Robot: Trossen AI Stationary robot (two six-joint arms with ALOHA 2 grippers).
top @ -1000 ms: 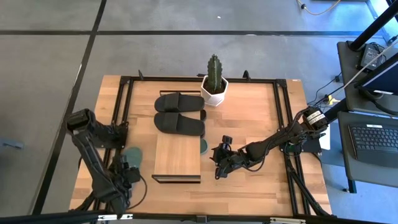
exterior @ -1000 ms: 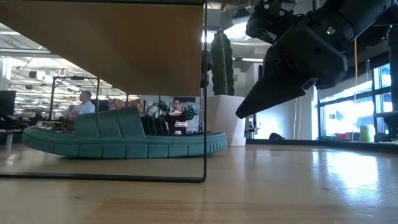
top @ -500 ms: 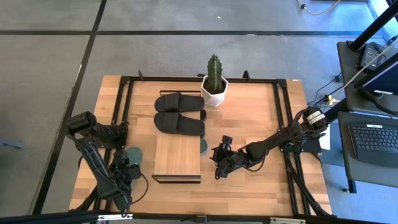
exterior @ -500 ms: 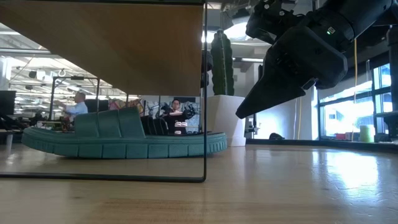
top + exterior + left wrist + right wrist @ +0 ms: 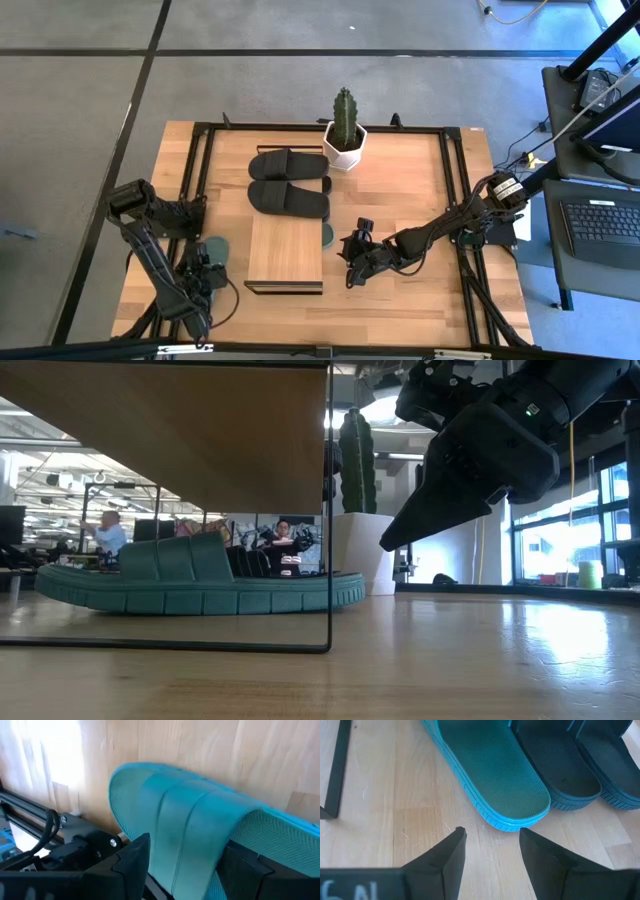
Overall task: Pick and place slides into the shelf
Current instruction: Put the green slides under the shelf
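Observation:
The shelf stands on the table's near middle. One green slide lies under it, sole down, and its heel end sticks out on the right. A second green slide lies left of the shelf, with my left gripper part open at it. Two black slides lie side by side on top of the shelf. My right gripper is open and hangs above the table, just right of the first slide's heel, touching nothing. My left gripper is at the second green slide's wide strap, but does not hold it. The fingers lie across the slide. Whether the sole still rests on the table cannot be told.
A potted cactus stands beyond the black slides. A black metal frame runs around the tabletop. Bare wood lies right of my right gripper and along the near edge. People show in the room beyond the table.
My left arm has shifted a little toward the table's far side, then stayed still. The green slide at its fingers keeps its place. My right gripper has not moved.

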